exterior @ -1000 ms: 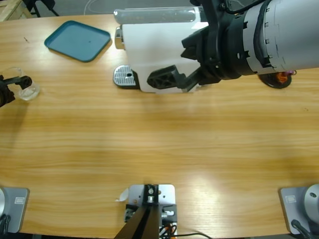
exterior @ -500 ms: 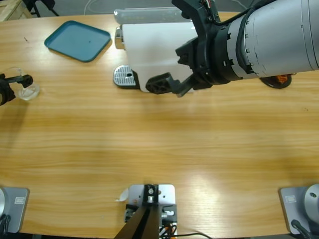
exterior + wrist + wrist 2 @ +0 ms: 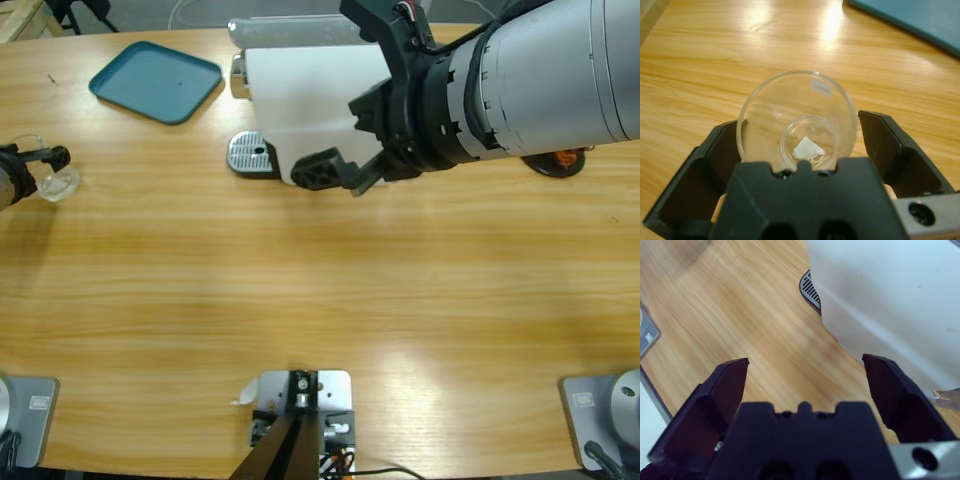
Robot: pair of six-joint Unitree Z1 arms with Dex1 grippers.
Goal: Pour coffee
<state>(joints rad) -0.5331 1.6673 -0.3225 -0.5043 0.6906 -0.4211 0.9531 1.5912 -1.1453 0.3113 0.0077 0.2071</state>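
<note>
Glass cup [image 3: 55, 180] sits at the counter's [image 3: 300, 290] far left edge, between the jaws of the left claw [image 3: 799, 145], jaws closed on it and gripping it; only a pale scrap shows in its bottom, no coffee visible. Teal tray [image 3: 155, 80] lies near the back-left edge, then the white coffee machine [image 3: 310, 100] with its drip grate [image 3: 248, 153]. Right claw [image 3: 805, 385] hangs wide open beside the machine's front, with bare counter across the whole front half.
</note>
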